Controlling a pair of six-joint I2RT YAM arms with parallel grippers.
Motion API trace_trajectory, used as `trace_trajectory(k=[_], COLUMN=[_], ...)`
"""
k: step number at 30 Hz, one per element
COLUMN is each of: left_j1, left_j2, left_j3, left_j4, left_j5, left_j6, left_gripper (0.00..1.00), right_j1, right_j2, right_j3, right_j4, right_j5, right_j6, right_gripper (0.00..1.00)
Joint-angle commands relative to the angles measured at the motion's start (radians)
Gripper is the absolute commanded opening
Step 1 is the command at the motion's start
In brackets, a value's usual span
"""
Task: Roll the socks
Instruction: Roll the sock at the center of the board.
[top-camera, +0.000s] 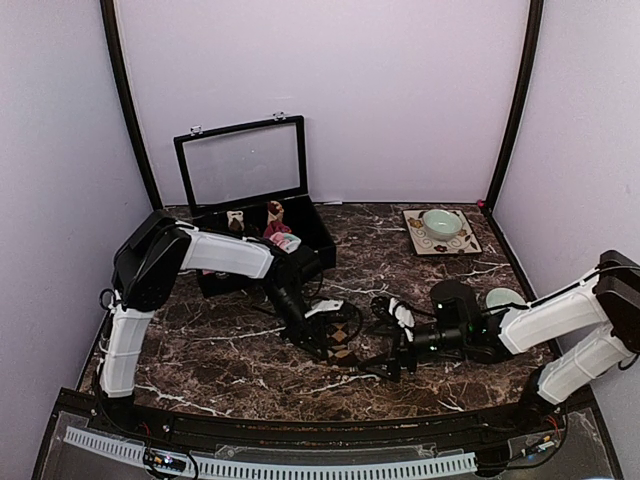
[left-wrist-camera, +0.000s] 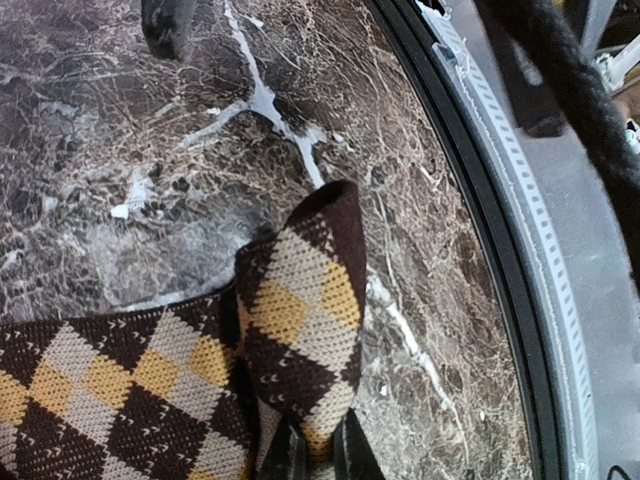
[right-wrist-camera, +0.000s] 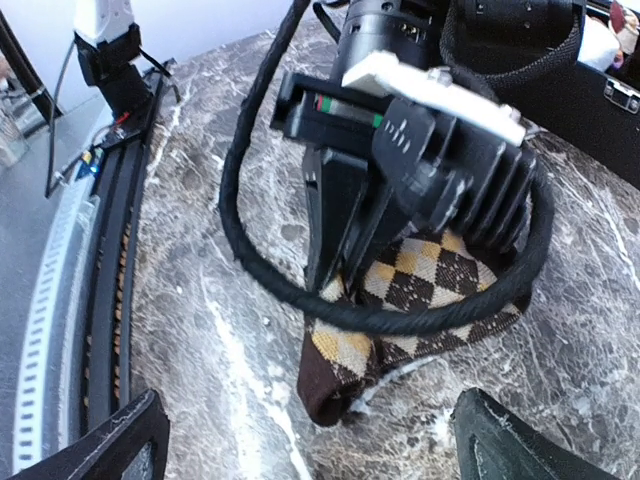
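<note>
Sock (top-camera: 345, 335): on the table's (top-camera: 200, 350) middle, under the left gripper (left-wrist-camera: 318, 450).
Right gripper (right-wrist-camera: 315, 445): just right of the sock.
Case (top-camera: 325, 240): on the table behind the sock, rear left.
Bowl (top-camera: 441, 223): on the tray (top-camera: 465, 243), rear right.

Checks, veins and mint

Low in the left wrist view, the brown sock (left-wrist-camera: 290, 330) is dark brown with tan and yellow diamond checks. The table (left-wrist-camera: 150, 150) is dark brown marble, veined white. Upper right from above, a bowl (top-camera: 441, 222) is mint green

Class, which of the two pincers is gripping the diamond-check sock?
The left pincer, shut on the brown diamond-check sock; the right pincer stands wide open, holding nothing.
</note>
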Motion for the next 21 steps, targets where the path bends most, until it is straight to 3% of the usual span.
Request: trace_trajectory(k=[1,5,8,11,14,18,21], left_j1=[0.019,0.034,0.039,0.044,0.05,0.056,0.058], left_j2=[0.125,0.144,0.146,0.151,0.159,0.164,0.168], left_j3=[-0.007,0.015,0.017,0.023,0.029,0.037,0.042], left_j4=[-0.194,-0.21,-0.206,-0.207,-0.212,-0.22,-0.225], left_j5=[-0.147,-0.137,-0.141,-0.141,-0.139,-0.133,-0.137], left_j6=[-0.023,-0.032,-0.04,-0.051,-0.056,-0.058,-0.057], left_gripper=[0.07,0.08,0.08,0.08,0.09,0.09,0.09], right_j1=[0.02,0.001,-0.025,-0.026,-0.025,-0.025,-0.025], right_j2=[-0.057,-0.204,-0.252,-0.178,-0.037,0.115,0.205], right_j3=[-0.016,-0.207,-0.238,-0.171,-0.11,-0.104,-0.078], right_j4=[-0.027,0.349,0.423,0.352,0.341,0.54,0.595], right_j5=[0.221,0.609,0.691,0.517,0.285,0.086,-0.038], right_j6=[-0.056,0.178,0.257,0.078,-0.039,-0.079,-0.104], right_gripper=[0.99,0.99,0.99,0.97,0.83,0.65,0.58])
